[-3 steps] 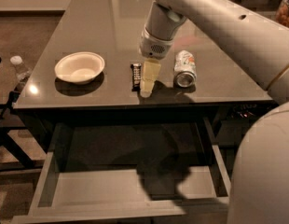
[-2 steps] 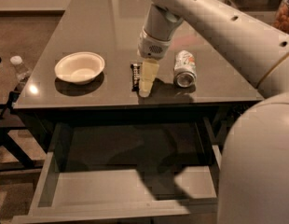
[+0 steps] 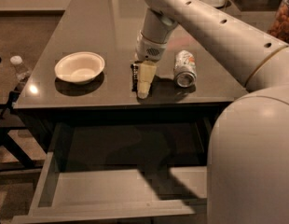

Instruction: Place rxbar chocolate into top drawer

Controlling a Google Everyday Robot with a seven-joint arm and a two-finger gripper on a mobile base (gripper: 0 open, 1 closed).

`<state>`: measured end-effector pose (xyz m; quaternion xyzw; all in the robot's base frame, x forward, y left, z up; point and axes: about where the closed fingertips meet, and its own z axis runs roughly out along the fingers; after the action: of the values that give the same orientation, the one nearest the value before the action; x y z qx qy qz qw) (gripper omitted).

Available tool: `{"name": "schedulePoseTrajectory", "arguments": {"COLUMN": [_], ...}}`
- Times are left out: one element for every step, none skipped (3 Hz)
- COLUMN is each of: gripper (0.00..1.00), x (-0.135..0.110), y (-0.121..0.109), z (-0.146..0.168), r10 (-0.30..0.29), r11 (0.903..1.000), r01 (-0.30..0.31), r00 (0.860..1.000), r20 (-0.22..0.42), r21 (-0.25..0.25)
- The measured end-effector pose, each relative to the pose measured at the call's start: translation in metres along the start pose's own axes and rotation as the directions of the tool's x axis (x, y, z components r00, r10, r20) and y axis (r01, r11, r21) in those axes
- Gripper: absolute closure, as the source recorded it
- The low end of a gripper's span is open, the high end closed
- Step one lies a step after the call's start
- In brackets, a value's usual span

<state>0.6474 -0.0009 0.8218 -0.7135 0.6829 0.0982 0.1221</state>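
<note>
my gripper [image 3: 143, 80] is down on the dark table [image 3: 88, 17], near its front edge, its tip pointing toward that edge; whether it is spread or clamped on anything i cannot tell; the rxbar chocolate [image 3: 134, 77] shows as a thin dark strip right against the gripper, on the side toward the bowl, lying on the table with its length running front to back; most of it is hidden by the gripper, and i cannot say if it is held or only touched; my arm [image 3: 214, 27] comes down to it from the upper right, pale and thick, with the wrist just above the bar; near the gripper on the other side a silver can [image 3: 185, 68] lies on its side, one end facing the front edge; well apart beyond the bar, a pale bowl [image 3: 79, 67] sits upright; below the table's front edge the top drawer [image 3: 107, 190] stands pulled out, its flat pale bottom showing; the bar is on the table, not in the drawer; my body [image 3: 256, 162] fills the lower right corner; off the table's left side a clear bottle [image 3: 18, 69] with a white cap stands lower down
</note>
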Motion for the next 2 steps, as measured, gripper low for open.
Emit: {"name": "schedulePoseTrajectory", "arguments": {"gripper": [0.19, 0.42], "x": [0.0015, 0.0015], "y": [0.0001, 0.0001], "z": [0.0058, 0.0058], "r10": [-0.003, -0.003], "r11": [1.0000, 1.0000], "r01": [0.003, 0.003], "r00": [1.000, 1.000], "r20": [-0.004, -0.004], "r21": [-0.008, -0.008]}}
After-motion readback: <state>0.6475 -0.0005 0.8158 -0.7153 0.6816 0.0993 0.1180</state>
